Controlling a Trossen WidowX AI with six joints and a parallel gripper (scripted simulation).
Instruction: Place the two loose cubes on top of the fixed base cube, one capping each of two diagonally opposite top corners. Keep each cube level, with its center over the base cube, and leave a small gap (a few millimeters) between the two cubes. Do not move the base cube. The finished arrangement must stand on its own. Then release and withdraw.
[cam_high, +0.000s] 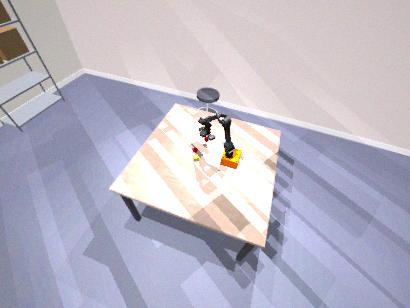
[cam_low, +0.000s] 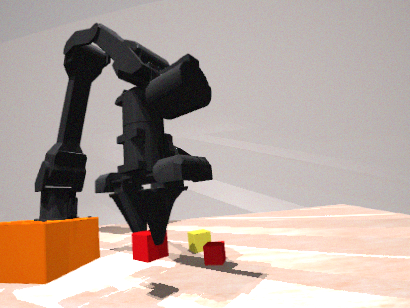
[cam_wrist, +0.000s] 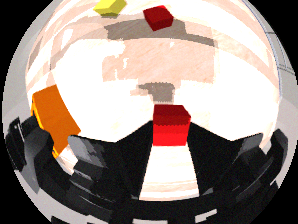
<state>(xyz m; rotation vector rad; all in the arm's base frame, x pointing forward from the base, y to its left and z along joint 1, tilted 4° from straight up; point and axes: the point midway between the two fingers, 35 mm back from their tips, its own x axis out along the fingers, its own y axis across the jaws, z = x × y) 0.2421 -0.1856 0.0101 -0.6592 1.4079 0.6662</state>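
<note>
My gripper (cam_low: 150, 239) (cam_wrist: 169, 124) is shut on a bright red cube (cam_low: 145, 247) (cam_wrist: 172, 123) and holds it just above the table top, fingers pointing down. A yellow cube (cam_low: 199, 240) (cam_wrist: 109, 6) (cam_high: 195, 157) and a darker red cube (cam_low: 214, 252) (cam_wrist: 158, 16) (cam_high: 193, 148) sit close together on the table, beyond the held cube and apart from it. In the top view the arm (cam_high: 226, 131) reaches back and left from its mount, its gripper behind these cubes; the held cube is a small red spot just under the gripper there.
The arm stands on an orange block (cam_low: 47, 247) (cam_high: 230, 159) (cam_wrist: 55, 117) to one side of the held cube. The wooden table (cam_high: 165, 190) has edges far from the cubes. A stool (cam_high: 208, 95) stands behind the table and a shelf (cam_high: 30, 82) at the far left.
</note>
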